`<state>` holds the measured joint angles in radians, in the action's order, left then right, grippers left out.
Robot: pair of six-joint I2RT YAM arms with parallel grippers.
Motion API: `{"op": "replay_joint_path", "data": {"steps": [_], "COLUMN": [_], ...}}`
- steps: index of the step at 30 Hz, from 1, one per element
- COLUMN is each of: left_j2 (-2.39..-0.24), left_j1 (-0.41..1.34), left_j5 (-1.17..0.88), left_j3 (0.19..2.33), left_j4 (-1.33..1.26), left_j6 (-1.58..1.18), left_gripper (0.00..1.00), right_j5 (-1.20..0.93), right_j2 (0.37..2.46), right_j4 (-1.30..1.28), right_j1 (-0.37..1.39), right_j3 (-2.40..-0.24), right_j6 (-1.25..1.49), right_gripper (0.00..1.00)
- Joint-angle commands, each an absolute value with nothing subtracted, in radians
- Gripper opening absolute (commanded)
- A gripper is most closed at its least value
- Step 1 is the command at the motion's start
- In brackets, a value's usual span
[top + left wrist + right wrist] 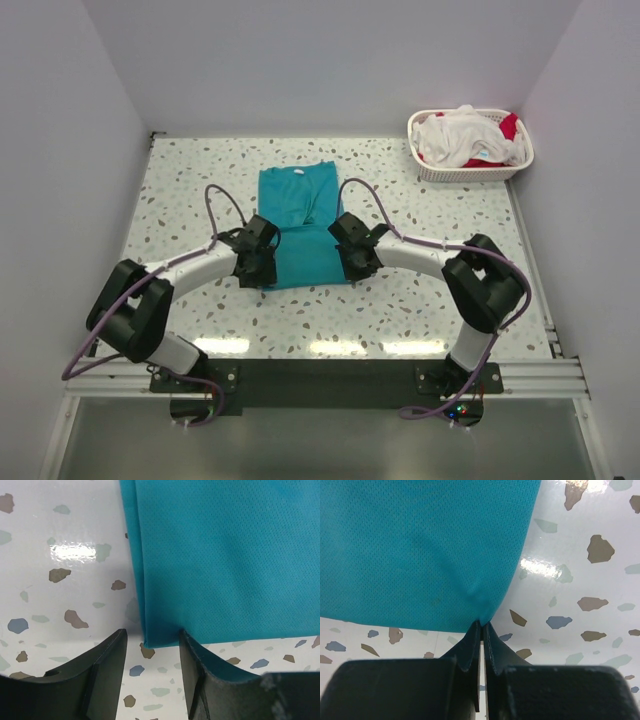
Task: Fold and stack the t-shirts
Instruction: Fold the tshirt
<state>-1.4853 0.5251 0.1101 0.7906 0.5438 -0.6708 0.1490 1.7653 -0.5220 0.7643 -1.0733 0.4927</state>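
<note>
A teal t-shirt (300, 215) lies flat in the middle of the table, folded into a long strip with its neck at the far end. My left gripper (262, 272) is at its near left corner. In the left wrist view the gripper (152, 635) is open, with the corner of the teal t-shirt (225, 555) between its fingers and the right finger touching the fabric. My right gripper (482, 624) is shut on the near right corner of the teal t-shirt (420, 550), which puckers at the fingertips. White and red t-shirts (465, 135) lie crumpled in the basket.
A white lattice basket (470, 173) stands at the far right corner of the speckled table (450, 300). White walls close in the left, back and right sides. Both arm bases sit on the black rail at the near edge.
</note>
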Motion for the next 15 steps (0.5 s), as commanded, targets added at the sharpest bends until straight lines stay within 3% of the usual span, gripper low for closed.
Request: {"op": "replay_joint_path", "data": {"steps": [1,8,11,15], "left_j2": [-1.515,-1.534,-1.545,-1.557], "left_j1": [0.546,0.561,0.566,0.580], "left_j5": [0.143,0.156,0.155,0.140], "left_j3": [0.836,0.799,0.782,0.761], "left_j4": [0.575,0.604,0.607,0.609], "left_j6": [-0.683,-0.698,-0.701,-0.701], "left_gripper": [0.50,0.39,0.29,0.00], "right_j5": [0.167,0.167,0.169,0.182], "right_j2": [1.836,1.813,1.809,1.795], "right_j4": [-0.586,-0.603,-0.609,-0.638], "right_j1": [0.776,0.778,0.776,0.784], "right_j3": [-1.020,-1.022,-1.025,-1.029], "right_j6": [0.486,0.486,0.483,0.482], "right_gripper": [0.00,0.00,0.00,0.00]}}
